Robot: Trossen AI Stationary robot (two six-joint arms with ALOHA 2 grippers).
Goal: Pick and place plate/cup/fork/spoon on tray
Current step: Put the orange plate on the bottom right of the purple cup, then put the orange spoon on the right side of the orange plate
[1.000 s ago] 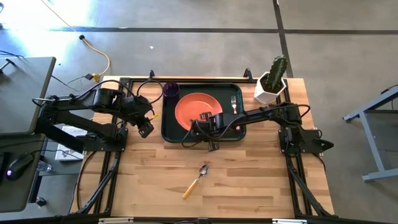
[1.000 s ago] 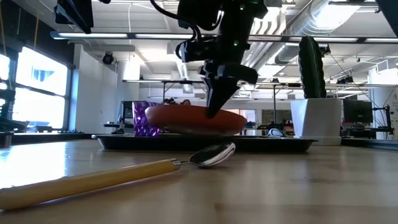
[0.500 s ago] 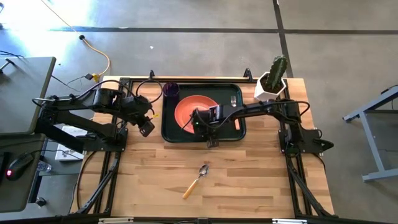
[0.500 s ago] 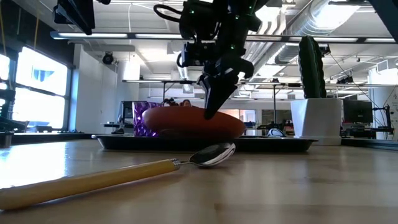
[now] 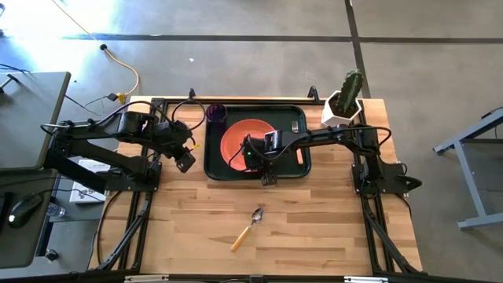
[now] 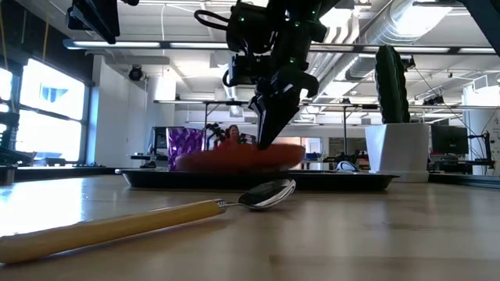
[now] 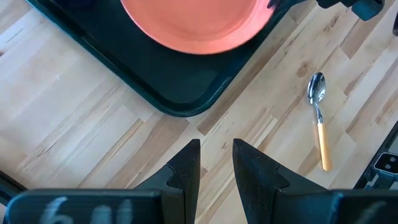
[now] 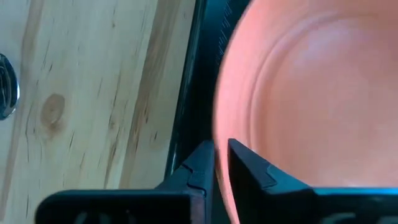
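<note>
Three pieces of tableware are inside the tray (image 5: 214, 167), which sits in the upper middle of the high view: the plate (image 5: 245, 135) fills its centre, the cup (image 5: 216, 114) stands in its upper-left corner, and the fork (image 5: 296, 129) lies along its right side. The spoon (image 5: 247, 228) is outside it, on bare wood in the lower middle of that frame, bowl pointing toward the tray and well apart from its near rim.

In the low view the plate (image 6: 238, 156) lies low and roughly level over the tray (image 6: 344, 179), though its outline is smeared. The right gripper (image 5: 250, 156) reaches in over the plate's lower edge; in the right wrist view its fingers (image 8: 249, 171) stand close together with only a thin gap, straddling the plate's rim (image 8: 219, 124), just opening to let the plate down onto the tray. The tray's rim (image 8: 186, 99) runs just beside the plate's edge there, leaving a narrow dark strip of tray floor between them.

The left gripper (image 5: 185, 161) hangs just beyond the tray's left rim, holding nothing, its fingers (image 7: 186, 171) nearly together with a slim gap over the table (image 7: 74, 118).

A potted cactus (image 5: 346, 98) stands at the table's upper-right corner, near the tray's right end. Open wood spreads across the lower half of the high view around the spoon.
</note>
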